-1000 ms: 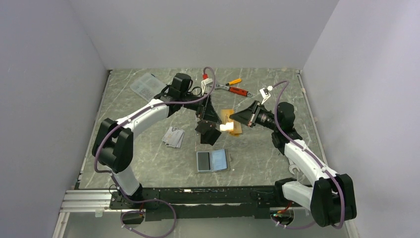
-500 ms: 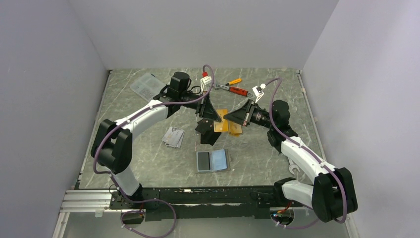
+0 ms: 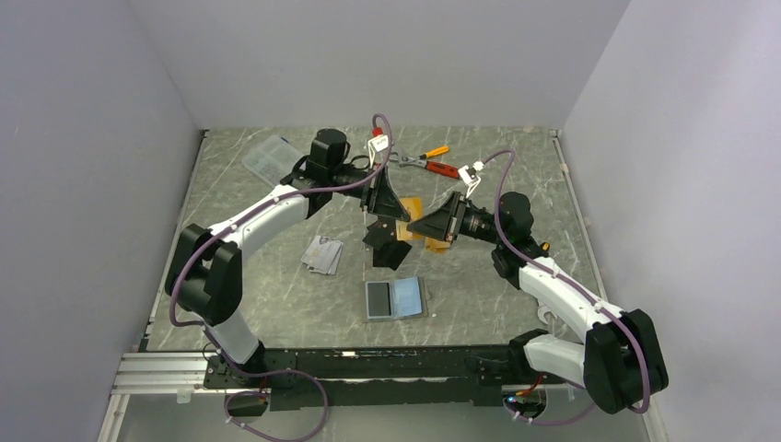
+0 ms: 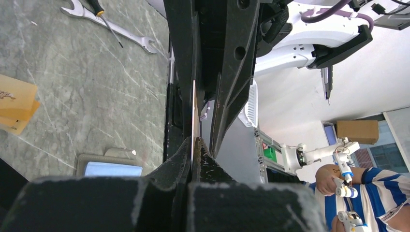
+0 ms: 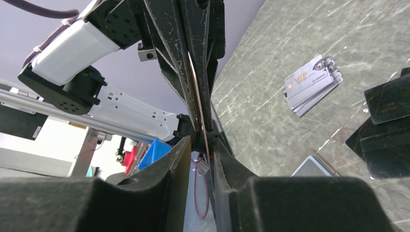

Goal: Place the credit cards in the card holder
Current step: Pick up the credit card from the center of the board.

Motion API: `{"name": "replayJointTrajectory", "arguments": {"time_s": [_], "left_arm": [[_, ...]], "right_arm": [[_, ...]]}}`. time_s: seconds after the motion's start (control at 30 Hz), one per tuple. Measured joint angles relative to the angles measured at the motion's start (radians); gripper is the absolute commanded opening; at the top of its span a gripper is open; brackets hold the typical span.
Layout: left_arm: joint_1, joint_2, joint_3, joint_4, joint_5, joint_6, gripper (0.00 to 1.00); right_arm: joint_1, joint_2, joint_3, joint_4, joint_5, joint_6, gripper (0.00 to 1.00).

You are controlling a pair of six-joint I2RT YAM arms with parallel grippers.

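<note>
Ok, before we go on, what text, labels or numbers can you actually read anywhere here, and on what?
"VIP": on the top one of the silvery-grey cards; its smaller print is too small to read.
Black cards: faint print, unreadable.
Orange cards: dark marks, too blurred to read.
Held card: seen edge-on, no face visible.

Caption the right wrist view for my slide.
Mid-air handover: left gripper pinches a credit card edge-on, right gripper open around it, silver cards lying on the table beyond.
</note>
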Motion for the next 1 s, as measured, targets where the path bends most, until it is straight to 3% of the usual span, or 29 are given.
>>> {"name": "replayJointTrajectory", "arguments": {"time_s": [0.07, 0.13, 0.23, 0.4, 0.6, 1.0], "left_arm": [[0.002, 0.0, 0.0, 0.013, 0.006, -0.015, 0.01], [0.003, 0.0, 0.0, 0.028, 0.011, -0.03, 0.08], [0.005, 0.0, 0.0, 0.049, 0.017, -0.043, 0.28], [0.011, -0.002, -0.008, 0.082, 0.028, -0.075, 0.37], [0.02, -0.004, -0.035, 0.179, 0.051, -0.159, 0.39], [0.043, -0.005, -0.058, 0.222, 0.078, -0.219, 0.37]], "right_arm": [[0.005, 0.002, 0.0, 0.02, -0.002, 0.011, 0.09], [0.005, 0.002, 0.0, 0.027, -0.001, 0.019, 0.0], [0.005, 0.002, 0.0, 0.042, 0.002, 0.034, 0.0], [0.006, 0.002, 0.0, 0.054, 0.01, 0.041, 0.0], [0.026, 0.004, 0.0, 0.01, 0.036, 0.013, 0.0], [0.076, 0.031, 0.017, -0.026, 0.08, -0.043, 0.0]]}}
